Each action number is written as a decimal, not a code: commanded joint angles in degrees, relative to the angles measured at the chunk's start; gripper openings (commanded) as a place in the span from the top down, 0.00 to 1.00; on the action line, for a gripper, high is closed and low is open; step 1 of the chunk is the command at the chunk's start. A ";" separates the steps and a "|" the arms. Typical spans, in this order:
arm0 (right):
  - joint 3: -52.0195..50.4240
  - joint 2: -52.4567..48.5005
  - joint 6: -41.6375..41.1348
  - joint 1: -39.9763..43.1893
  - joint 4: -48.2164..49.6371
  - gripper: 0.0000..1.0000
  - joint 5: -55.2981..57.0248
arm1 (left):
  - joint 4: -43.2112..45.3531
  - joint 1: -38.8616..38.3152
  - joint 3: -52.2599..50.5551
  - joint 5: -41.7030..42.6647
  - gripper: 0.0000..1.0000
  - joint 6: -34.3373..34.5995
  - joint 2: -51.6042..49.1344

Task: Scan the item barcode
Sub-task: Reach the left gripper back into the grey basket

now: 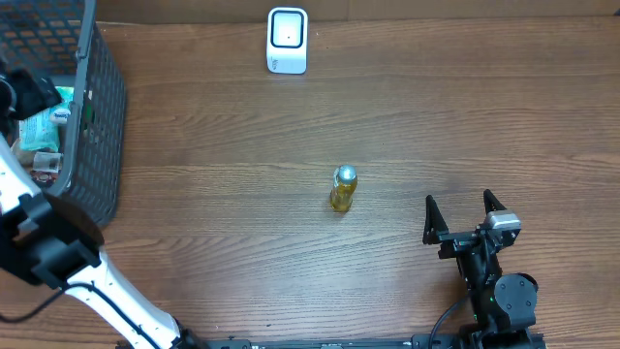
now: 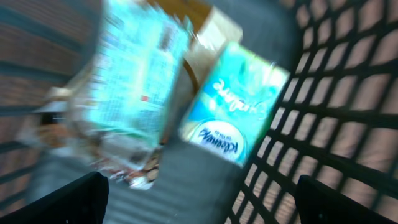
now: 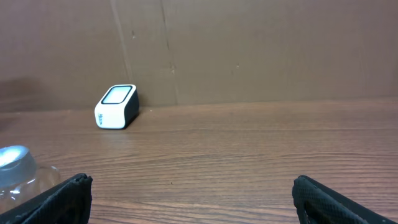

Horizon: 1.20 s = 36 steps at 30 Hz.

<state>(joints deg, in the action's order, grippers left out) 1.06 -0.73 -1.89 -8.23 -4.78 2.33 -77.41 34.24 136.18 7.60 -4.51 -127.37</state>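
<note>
The white barcode scanner (image 1: 287,41) stands at the table's far edge; it also shows in the right wrist view as the scanner (image 3: 116,106) against the back wall. A small yellow bottle (image 1: 343,188) with a silver cap stands upright mid-table, and the bottle (image 3: 15,171) is at the left edge of the right wrist view. My left gripper (image 2: 199,199) is open inside the black mesh basket (image 1: 97,116), above a teal tissue pack (image 2: 233,112) and a pale printed packet (image 2: 134,87), holding nothing. This view is blurred. My right gripper (image 1: 459,202) (image 3: 193,190) is open and empty, right of the bottle.
The basket's mesh wall (image 2: 336,93) is close on the left gripper's right side. Several packaged goods (image 1: 44,126) lie in the basket at the table's left end. Bare wood table (image 1: 242,242) lies between basket, bottle and scanner.
</note>
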 commanded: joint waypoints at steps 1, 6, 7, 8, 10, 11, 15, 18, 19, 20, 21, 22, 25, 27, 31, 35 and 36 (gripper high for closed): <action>-0.61 0.57 0.24 0.37 0.15 0.00 -0.09 | 0.96 -0.11 -1.57 4.09 0.03 -4.79 -3.76; -0.61 0.57 0.24 0.37 0.15 0.00 -0.09 | 3.48 -0.15 -1.57 7.41 0.02 -7.80 -6.03; -0.61 0.57 0.26 0.37 0.15 0.00 -0.09 | 3.96 -0.17 -1.60 8.76 0.02 -8.68 -6.21; -0.61 0.57 0.26 0.37 0.15 0.00 -0.09 | 4.55 -0.20 -1.62 10.58 0.02 -9.86 -6.36; -0.61 0.57 0.24 0.37 0.15 0.00 -0.09 | 5.73 -0.20 -1.95 12.94 0.01 -11.43 -6.38; -0.61 0.57 0.24 0.37 0.15 0.00 -0.09 | 6.08 -0.17 -1.95 13.18 0.01 -11.87 -6.38; -0.61 0.57 0.24 0.37 0.15 0.00 -0.09 | 7.65 -0.17 -2.38 13.25 0.01 -12.24 -6.40; -0.61 0.57 0.24 0.37 0.15 0.00 -0.09 | 8.79 -0.26 -3.48 13.27 0.00 -12.22 -6.40; -0.61 0.57 0.24 0.37 0.15 0.00 -0.09 | 9.29 -0.35 -4.13 13.25 0.01 -12.22 -6.40; -0.61 0.57 0.26 0.37 0.15 0.00 -0.09 | 9.90 -0.44 -4.85 13.14 0.00 -12.22 -6.40; -0.61 0.57 0.24 0.37 0.15 0.00 -0.09 | 10.58 -0.52 -5.70 12.92 0.00 -12.22 -6.40; -0.61 0.57 0.26 0.37 0.15 0.00 -0.09 | 11.23 -0.59 -6.47 12.94 0.00 -12.22 -6.40; -0.61 0.57 0.24 0.37 0.15 0.00 -0.09 | 13.51 -0.81 -9.60 12.98 0.00 -12.20 -6.40; -0.61 0.57 0.26 0.37 0.15 0.00 -0.09 | 15.13 -1.05 -11.56 13.00 0.00 -12.24 -6.40; -0.61 0.57 0.24 0.37 0.15 0.00 -0.09 | 17.35 -1.60 -13.73 12.98 0.00 -12.24 -6.40; -0.61 0.57 0.26 0.37 0.15 0.00 -0.09 | 18.16 -2.08 -14.23 12.28 0.01 -12.22 -6.40; -0.61 0.57 0.24 0.37 0.15 0.00 -0.09 | 18.32 -2.14 -14.21 11.56 0.04 -12.22 -6.40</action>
<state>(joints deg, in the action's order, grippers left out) 1.06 -0.73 -1.87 -8.23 -4.75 2.33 -59.61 32.67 122.48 19.53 -15.27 -133.43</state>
